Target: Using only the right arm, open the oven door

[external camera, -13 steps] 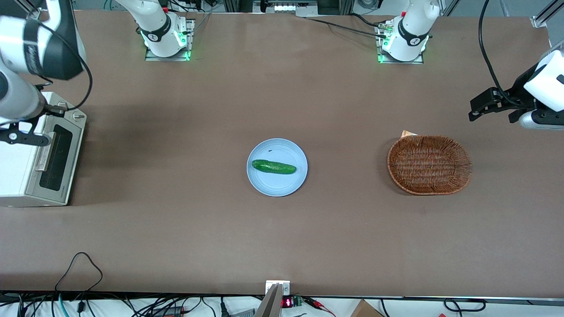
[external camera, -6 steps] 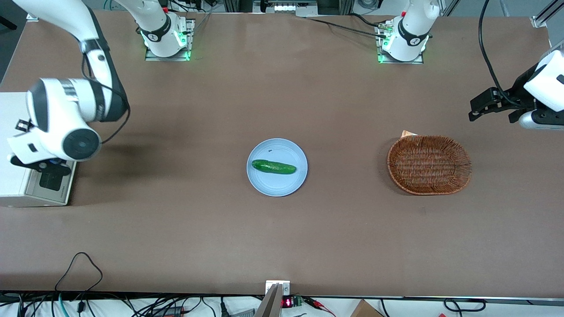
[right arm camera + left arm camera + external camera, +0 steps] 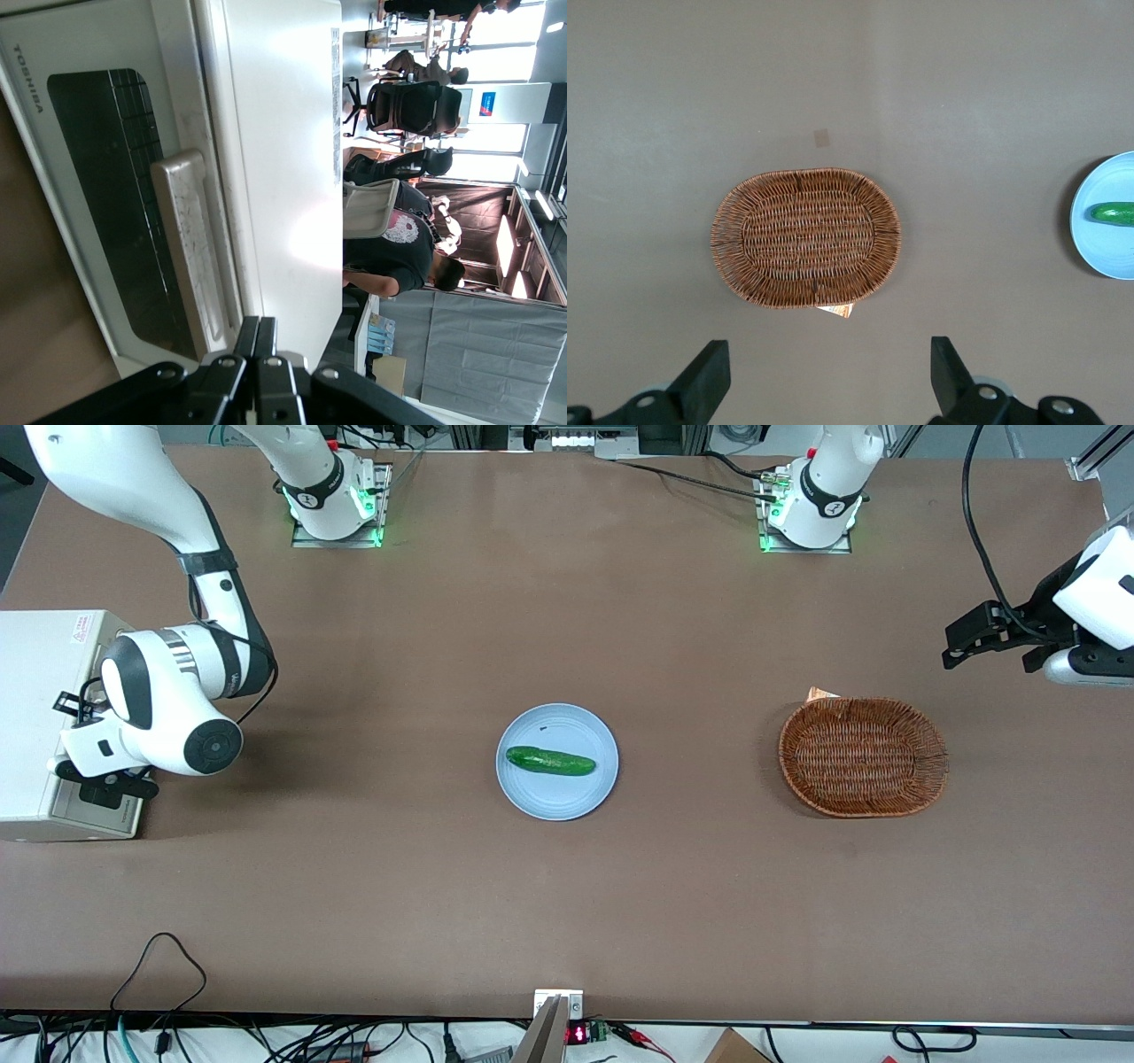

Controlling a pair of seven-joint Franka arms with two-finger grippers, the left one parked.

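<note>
The toaster oven (image 3: 40,722) is sitting at the working arm's end of the table (image 3: 567,886), and everything here is placed against it; the oven door (image 3: 120,208) is lying flat against the oven's front, shut, with its dark glass window and its pale bar handle (image 3: 188,252) showing in the wrist view; the right arm (image 3: 168,700) is bending down over the oven's front, its big white wrist covering most of the door in the front view; the gripper (image 3: 257,341) is hanging just in front of the door, close to one end of the handle, its two fingers pressed together with no gap and holding nothing; the blue plate (image 3: 592,793) with the cucumber (image 3: 550,761) is resting well apart from the oven, toward the table's middle; the wicker basket (image 3: 863,756) is sitting farther still from the oven, toward the parked arm's end.
</note>
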